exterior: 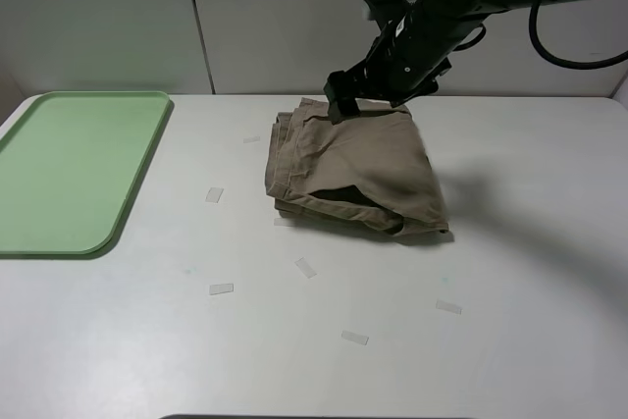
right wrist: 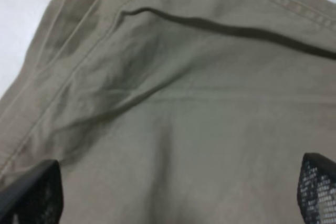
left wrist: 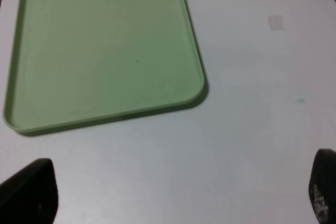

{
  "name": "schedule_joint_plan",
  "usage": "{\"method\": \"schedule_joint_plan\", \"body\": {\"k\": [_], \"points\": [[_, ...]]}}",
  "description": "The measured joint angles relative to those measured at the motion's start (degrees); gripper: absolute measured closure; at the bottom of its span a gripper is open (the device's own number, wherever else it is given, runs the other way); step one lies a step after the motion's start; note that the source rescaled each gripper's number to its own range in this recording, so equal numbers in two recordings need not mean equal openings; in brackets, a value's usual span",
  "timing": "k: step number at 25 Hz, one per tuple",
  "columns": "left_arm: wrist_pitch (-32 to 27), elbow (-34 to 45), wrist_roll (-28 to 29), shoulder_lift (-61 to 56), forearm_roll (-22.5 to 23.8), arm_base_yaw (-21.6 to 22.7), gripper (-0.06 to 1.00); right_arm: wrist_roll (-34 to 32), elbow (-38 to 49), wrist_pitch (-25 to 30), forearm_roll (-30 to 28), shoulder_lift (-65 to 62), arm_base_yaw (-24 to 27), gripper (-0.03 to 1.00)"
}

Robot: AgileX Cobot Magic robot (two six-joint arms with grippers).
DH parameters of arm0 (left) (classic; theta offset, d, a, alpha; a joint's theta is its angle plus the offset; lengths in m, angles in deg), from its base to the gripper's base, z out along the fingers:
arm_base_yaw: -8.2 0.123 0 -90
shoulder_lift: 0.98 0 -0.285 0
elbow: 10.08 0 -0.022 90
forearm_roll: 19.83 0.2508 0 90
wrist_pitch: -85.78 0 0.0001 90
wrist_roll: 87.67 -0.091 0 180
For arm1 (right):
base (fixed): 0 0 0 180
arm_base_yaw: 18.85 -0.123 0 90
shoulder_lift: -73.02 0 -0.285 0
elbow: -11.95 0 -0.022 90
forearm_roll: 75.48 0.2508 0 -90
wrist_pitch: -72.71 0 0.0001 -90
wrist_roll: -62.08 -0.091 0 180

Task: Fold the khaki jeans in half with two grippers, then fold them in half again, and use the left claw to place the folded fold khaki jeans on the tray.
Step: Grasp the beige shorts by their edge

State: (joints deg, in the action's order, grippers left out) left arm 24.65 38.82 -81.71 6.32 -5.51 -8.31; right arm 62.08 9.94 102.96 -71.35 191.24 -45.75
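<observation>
**Ana:** What do the khaki jeans (exterior: 353, 169) look like?

**Ben:** They are a tan, folded bundle. It is thick and a bit wrinkly, with a seam down one edge. They lie near the middle of the white table (exterior: 510, 272), well apart from the green tray (exterior: 69, 174) on the left.

**Ana:** Is anything holding them?

**Ben:** No. The right gripper (right wrist: 173, 192) hangs over their far edge with its jaws spread wide, and it holds nothing. The left gripper (left wrist: 176, 192) is spread wide too, near a corner of the tray.

**Ana:** What lies between the jeans and the tray?

**Ben:** Only small clear tape bits (exterior: 214, 194), flat on the table.
</observation>
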Motion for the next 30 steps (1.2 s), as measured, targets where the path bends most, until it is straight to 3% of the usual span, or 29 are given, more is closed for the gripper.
{"method": "schedule_joint_plan", "body": {"k": [6,12,25,30], "points": [[0.0,0.0,0.0,0.0,0.0,0.0,-0.04,2.8,0.0,0.0,-1.1,0.0,2.0,0.0],[0.3,0.0,0.0,0.0,0.1,0.0,-0.04,5.3,3.2,-1.5,-4.1,-3.7,9.3,0.0],[0.3,0.0,0.0,0.0,0.2,0.0,-0.04,11.1,28.2,-3.9,-6.3,-34.1,30.5,0.0],[0.3,0.0,0.0,0.0,0.2,0.0,-0.04,11.2,32.5,-3.5,-6.2,-47.7,34.3,-0.01]]}}
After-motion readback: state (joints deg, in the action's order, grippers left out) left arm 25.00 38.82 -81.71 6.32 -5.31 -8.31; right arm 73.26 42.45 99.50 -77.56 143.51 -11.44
